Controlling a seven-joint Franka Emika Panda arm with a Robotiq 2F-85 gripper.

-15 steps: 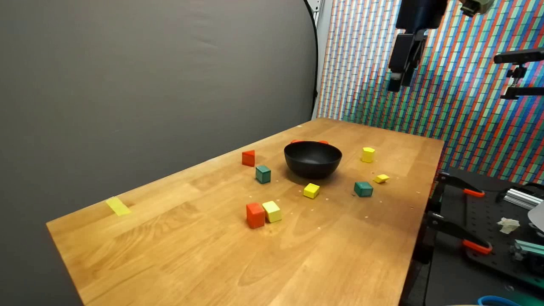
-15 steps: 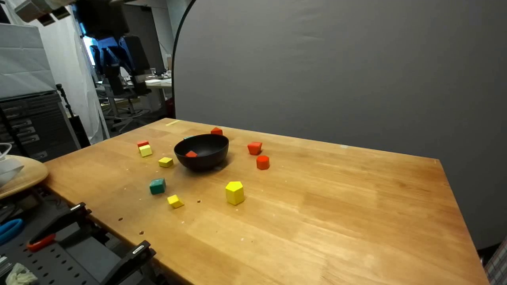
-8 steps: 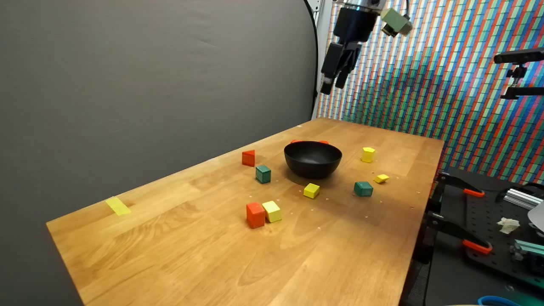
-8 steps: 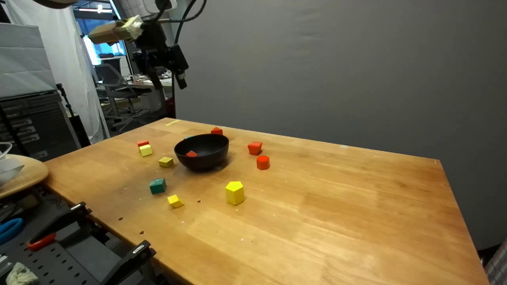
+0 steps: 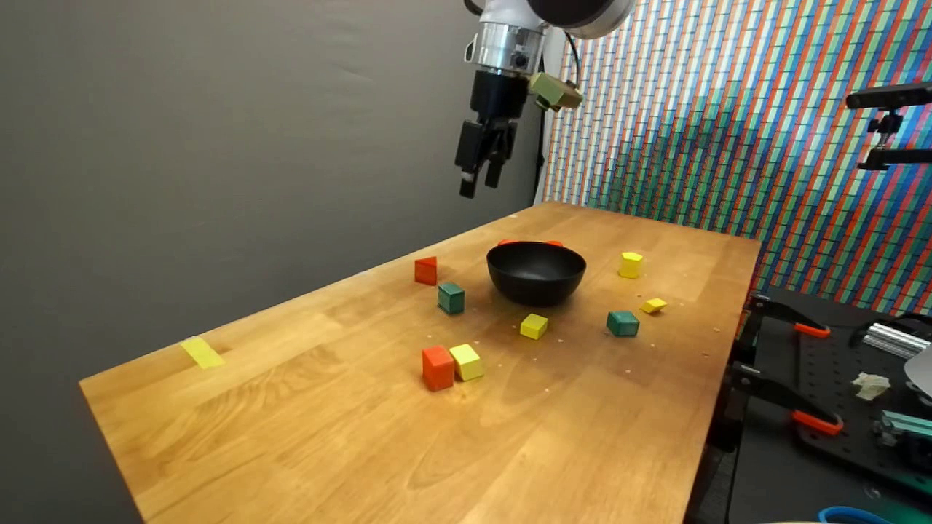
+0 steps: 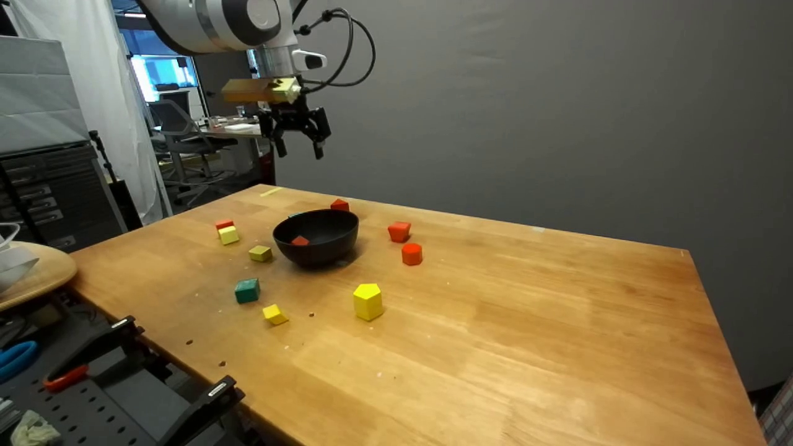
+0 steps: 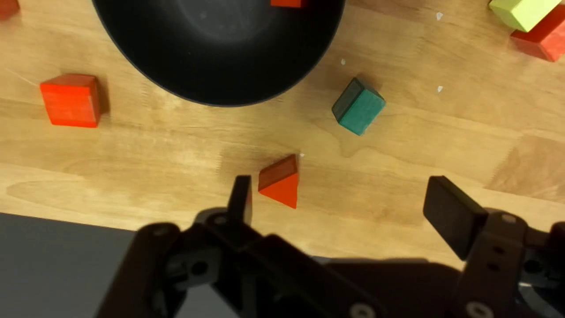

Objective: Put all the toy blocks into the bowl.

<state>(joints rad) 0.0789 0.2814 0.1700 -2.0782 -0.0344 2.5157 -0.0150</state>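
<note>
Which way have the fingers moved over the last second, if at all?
Yes: in an exterior view the fingers moved picture-left and slightly down from right of the unmoved bowl, and now appear above its left rim.

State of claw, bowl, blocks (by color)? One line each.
Claw: open, holding nothing, up off the table.
Bowl: upright, one red block visible inside.
Other red blocks: four, on the table, outside the bowl.
Yellow blocks: four, on the table, outside.
Teal blocks: two, on the table, outside.
</note>
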